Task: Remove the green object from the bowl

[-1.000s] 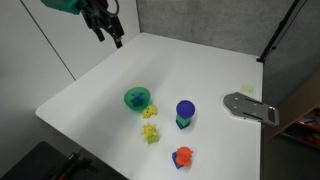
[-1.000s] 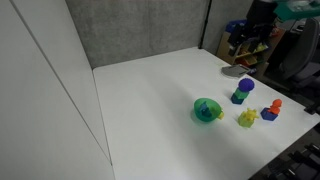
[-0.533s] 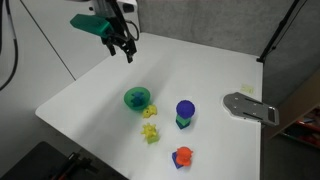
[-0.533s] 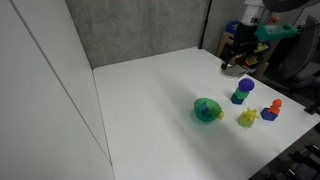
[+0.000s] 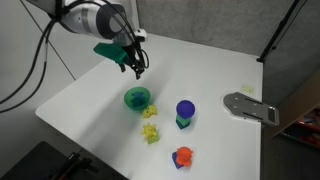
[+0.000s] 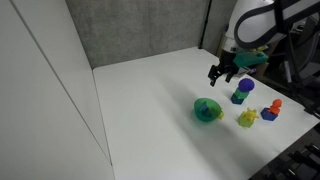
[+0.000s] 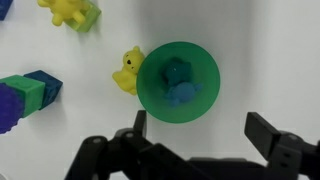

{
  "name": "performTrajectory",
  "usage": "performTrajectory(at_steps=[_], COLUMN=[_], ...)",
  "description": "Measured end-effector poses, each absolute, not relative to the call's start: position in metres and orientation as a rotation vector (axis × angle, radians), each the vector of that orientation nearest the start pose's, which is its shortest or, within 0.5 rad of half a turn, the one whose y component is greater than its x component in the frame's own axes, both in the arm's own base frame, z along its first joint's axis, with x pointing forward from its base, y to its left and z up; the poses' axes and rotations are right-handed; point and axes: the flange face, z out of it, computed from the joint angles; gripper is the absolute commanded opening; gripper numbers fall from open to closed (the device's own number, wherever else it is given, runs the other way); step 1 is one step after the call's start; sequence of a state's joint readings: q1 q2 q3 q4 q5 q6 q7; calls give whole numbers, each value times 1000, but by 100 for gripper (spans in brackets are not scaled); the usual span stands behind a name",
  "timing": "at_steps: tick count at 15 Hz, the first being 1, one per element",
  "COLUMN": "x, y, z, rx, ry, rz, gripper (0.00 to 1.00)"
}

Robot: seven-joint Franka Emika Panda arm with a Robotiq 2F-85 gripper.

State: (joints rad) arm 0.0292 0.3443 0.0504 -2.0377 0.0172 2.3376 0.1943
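Green object (image 7: 178,84) lying inside the bowl (image 7: 208,62), gripper (image 7: 197,128) above with fingers spread wide, yellow piece (image 7: 128,70) touching the rim on one side, other sides free, purple-topped object (image 5: 185,109) near.

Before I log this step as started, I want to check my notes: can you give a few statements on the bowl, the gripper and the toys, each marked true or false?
The green object lies in the bowl. True.
The gripper is shut on the green object. False: it is open, holds nothing and is clear of the bowl.
A yellow piece sits right beside the bowl's rim. True.
The purple round-topped object is in the bowl. False: it stands on the table, apart from the bowl.
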Motion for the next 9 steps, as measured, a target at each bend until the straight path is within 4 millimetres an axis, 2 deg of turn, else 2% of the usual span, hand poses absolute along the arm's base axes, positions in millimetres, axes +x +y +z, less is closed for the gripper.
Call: performTrajectory(at_steps=[5,9], x=[608,620], y=[40,43], z=[204,163], rx=[-3122,-3132], ry=[227,220], rz=[109,154], gripper=[100,100])
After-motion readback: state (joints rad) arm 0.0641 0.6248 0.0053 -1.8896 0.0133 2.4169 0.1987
